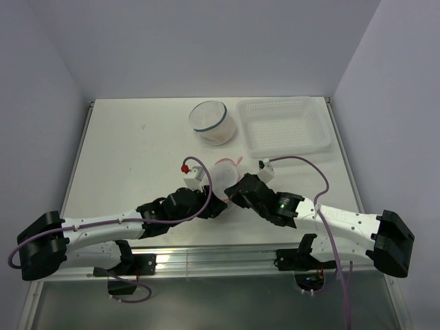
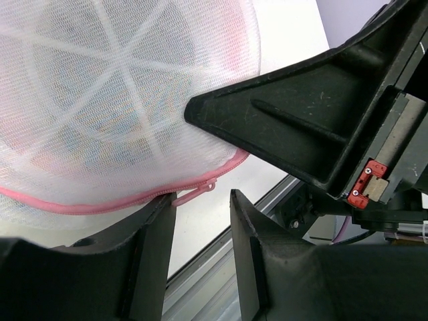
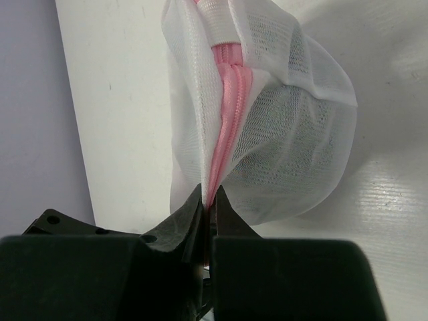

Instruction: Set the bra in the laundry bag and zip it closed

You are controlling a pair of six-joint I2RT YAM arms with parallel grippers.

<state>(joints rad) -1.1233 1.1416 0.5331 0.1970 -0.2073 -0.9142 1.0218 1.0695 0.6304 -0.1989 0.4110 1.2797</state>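
Observation:
The white mesh laundry bag (image 1: 224, 174) with a pink zip lies at the table's front middle. My right gripper (image 3: 212, 200) is shut on the bag's pink zip seam (image 3: 227, 127), pinching its near edge. My left gripper (image 2: 200, 202) is open just below the bag (image 2: 100, 93). The pink zip pull tab (image 2: 198, 193) hangs at the tip of its left finger, between the jaws and not gripped. Something coloured shows dimly through the mesh (image 2: 134, 114); I cannot tell if it is the bra. In the top view both grippers, left (image 1: 214, 201) and right (image 1: 231, 191), meet at the bag's near side.
A second round mesh bag (image 1: 213, 122) stands at the back middle. A white plastic basket (image 1: 283, 127) sits at the back right. The right arm's finger (image 2: 301, 127) crosses close in front of the left wrist camera. The table's metal front rail (image 2: 221, 247) is just below.

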